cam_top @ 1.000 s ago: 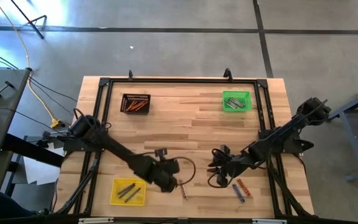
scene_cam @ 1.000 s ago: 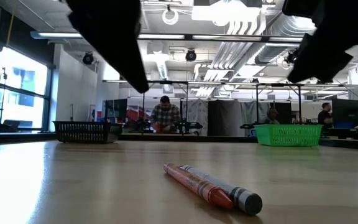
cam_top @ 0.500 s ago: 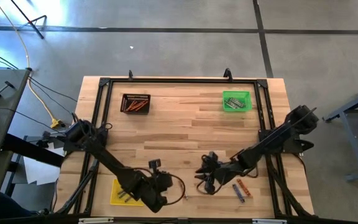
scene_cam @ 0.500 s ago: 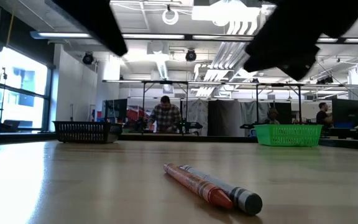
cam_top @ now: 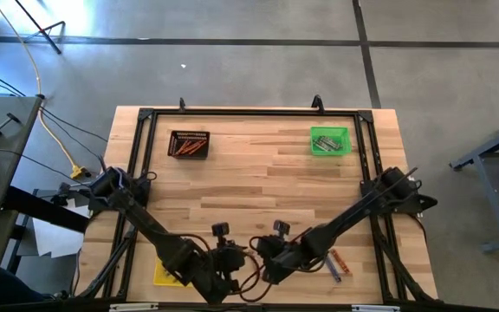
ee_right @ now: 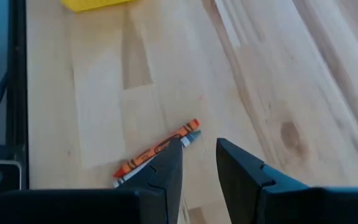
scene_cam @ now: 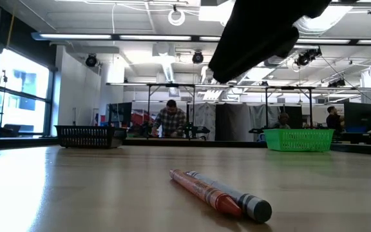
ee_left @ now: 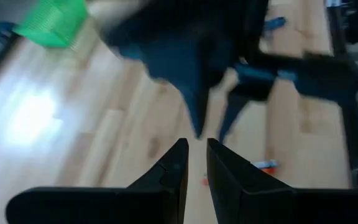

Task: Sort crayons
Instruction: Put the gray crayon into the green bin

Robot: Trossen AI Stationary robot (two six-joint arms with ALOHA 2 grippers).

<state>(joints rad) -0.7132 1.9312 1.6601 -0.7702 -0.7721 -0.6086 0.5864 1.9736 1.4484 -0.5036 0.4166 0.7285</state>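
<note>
Near the bottom centre of the high view both dark arms meet over the light wooden table (cam_top: 258, 173). The left gripper (cam_top: 232, 264) is at the lower middle, just beside the yellow plastic tray (cam_top: 165, 273), which its arm mostly covers. In the left wrist view its two dark fingers (ee_left: 178, 163) stand with a narrow gap and nothing is between them.

The right gripper (cam_top: 265, 260) is just to the right of it, very near the left one. In the right wrist view its fingers (ee_right: 171, 163) are a little apart and hold nothing. Just beyond them an orange crayon with a paper label (ee_right: 160, 146) lies flat on the wood, touching a grey crayon (ee_right: 190, 137) side by side. The low view shows this same pair in the lower centre of the frame.

At the lower right of the high view two more crayons, one blue (cam_top: 332, 267) and one orange (cam_top: 340, 258), lie on the table beside the right arm. The black mesh tray (cam_top: 189, 143) at the upper left holds orange sticks. The green mesh tray (cam_top: 329, 140) at the upper right holds grey ones.
</note>
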